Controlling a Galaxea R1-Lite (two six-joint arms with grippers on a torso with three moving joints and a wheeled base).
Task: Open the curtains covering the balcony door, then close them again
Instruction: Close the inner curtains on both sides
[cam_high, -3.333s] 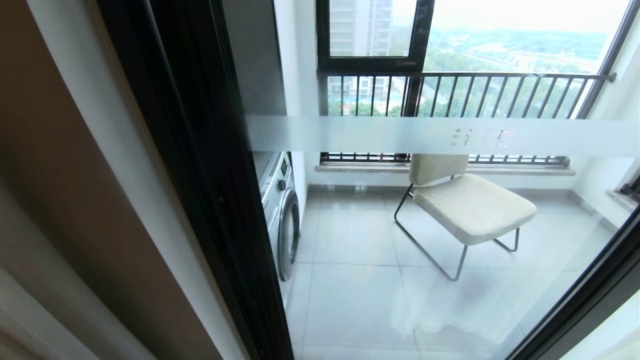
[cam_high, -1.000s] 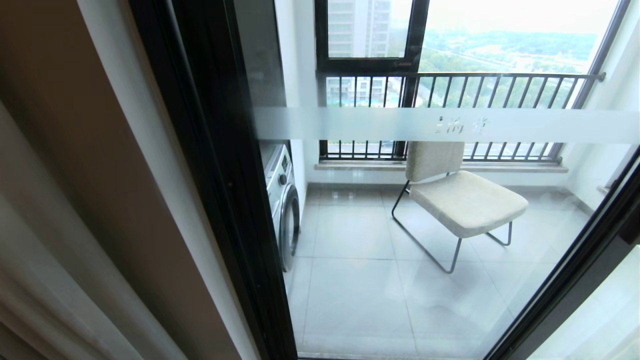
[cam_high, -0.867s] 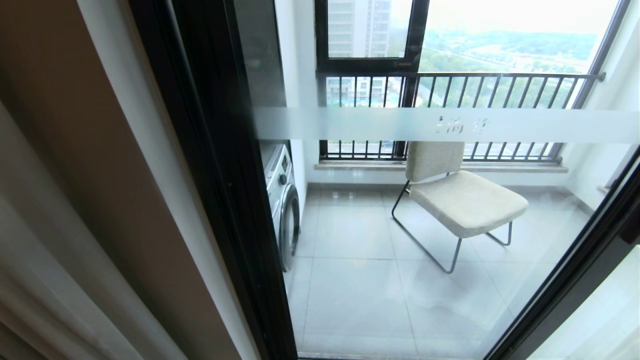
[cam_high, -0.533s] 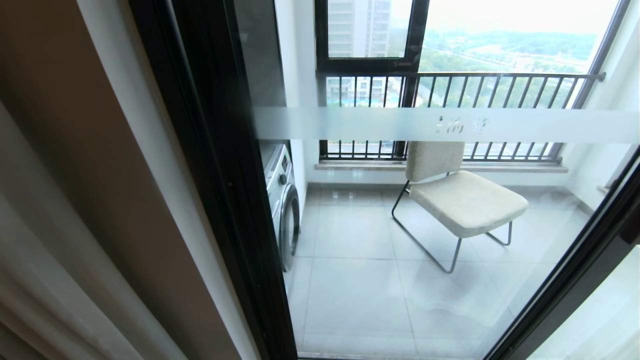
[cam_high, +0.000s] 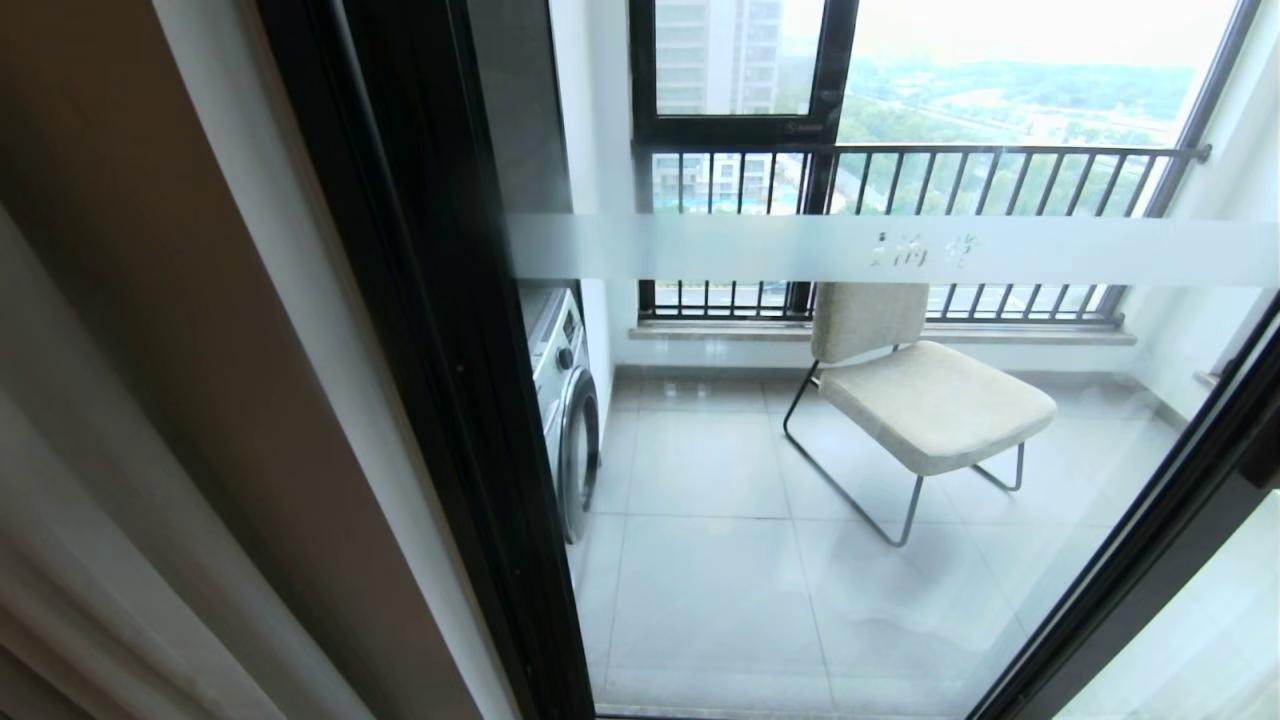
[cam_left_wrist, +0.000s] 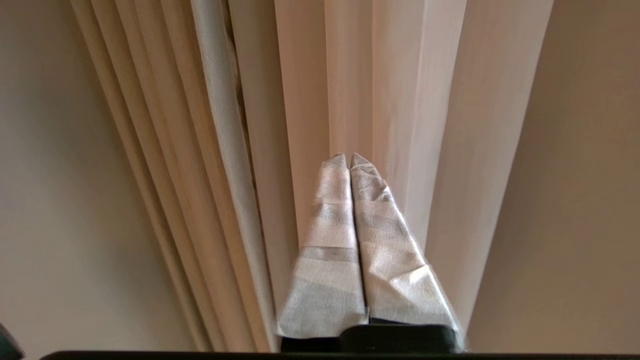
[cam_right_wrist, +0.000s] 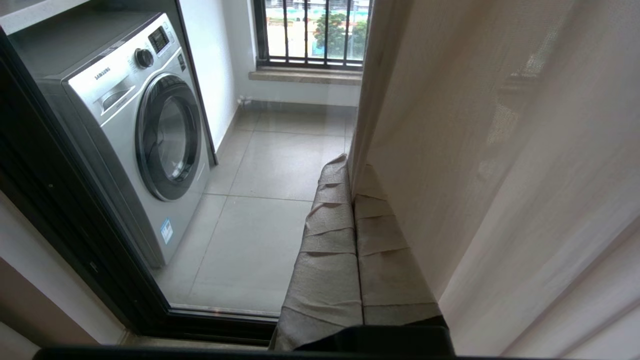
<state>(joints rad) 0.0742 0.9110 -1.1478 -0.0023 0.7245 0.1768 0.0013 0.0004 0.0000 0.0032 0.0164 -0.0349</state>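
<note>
The balcony door (cam_high: 800, 520) fills the head view, glass in a black frame (cam_high: 430, 350) with a frosted band (cam_high: 760, 248) across it. The glass is uncovered here. The curtains (cam_high: 80, 600) hang gathered in cream folds at the far left, and a thin see-through panel (cam_high: 1200, 650) shows at the lower right. Neither gripper shows in the head view. In the left wrist view my left gripper (cam_left_wrist: 348, 157) is shut and empty, pointing at the beige curtain folds (cam_left_wrist: 350, 75). My right gripper (cam_right_wrist: 350, 167) is shut; the sheer curtain (cam_right_wrist: 475, 125) hangs over one finger, its edge along the line between the fingers.
Behind the glass are a silver washing machine (cam_high: 570, 440) at the left, also in the right wrist view (cam_right_wrist: 150, 125), a cream chair (cam_high: 930, 400) on the tiled floor, and a black-framed window with railing bars (cam_high: 900, 180). The door's bottom track (cam_right_wrist: 215, 325) lies below the right gripper.
Since the oldest frame the whole head view has shifted a little, so the camera has moved. Over the last second nothing visibly differs in it.
</note>
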